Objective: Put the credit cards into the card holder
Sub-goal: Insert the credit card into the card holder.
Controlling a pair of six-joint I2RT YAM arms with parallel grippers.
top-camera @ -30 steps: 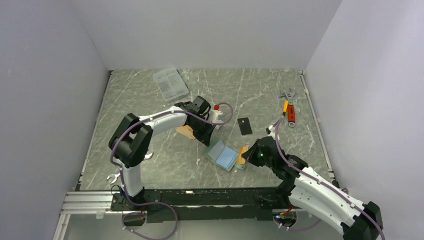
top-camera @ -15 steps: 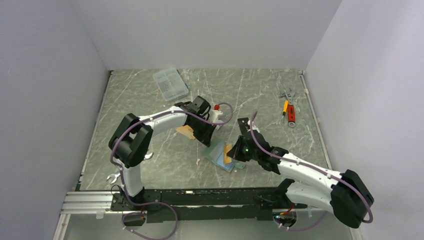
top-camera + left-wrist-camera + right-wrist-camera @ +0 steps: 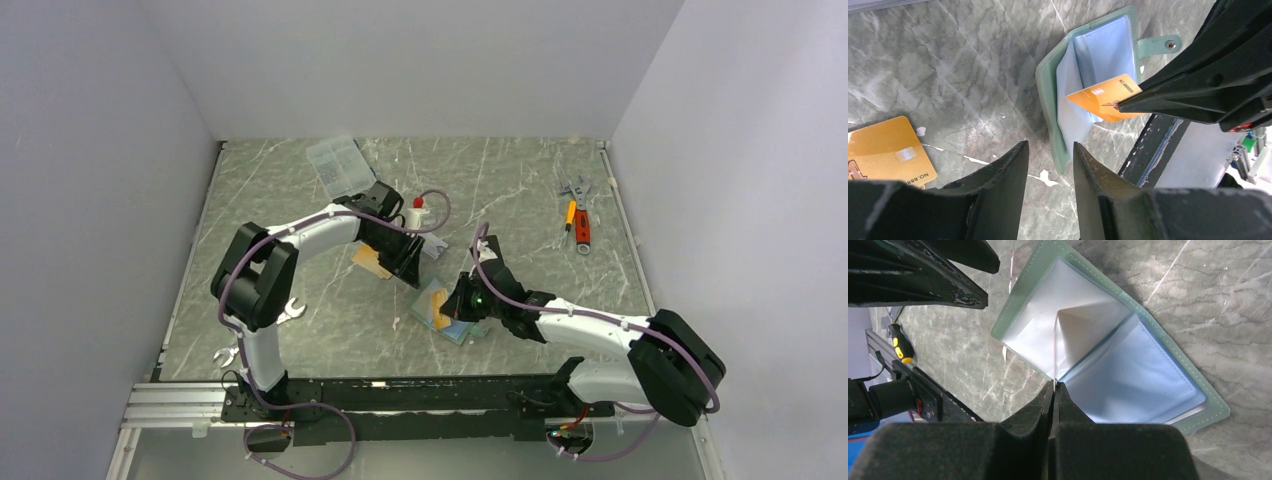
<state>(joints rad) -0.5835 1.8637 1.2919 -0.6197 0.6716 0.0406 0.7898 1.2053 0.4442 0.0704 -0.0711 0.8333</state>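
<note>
Your right gripper (image 3: 1114, 104) has slid left over the open card holder (image 3: 1044, 98), clamped on the orange card (image 3: 1100, 96) touching its blue inside; your left gripper (image 3: 1050, 148) hovers beside, jaws parted.

Even, bright, soft-shadowed light; wrist views blur on near foreground.

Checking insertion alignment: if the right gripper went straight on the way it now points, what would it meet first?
The orange card, held edge-on in the right gripper, would run first into the raised light-blue sleeve of the open card holder, though depth is unclear.
</note>
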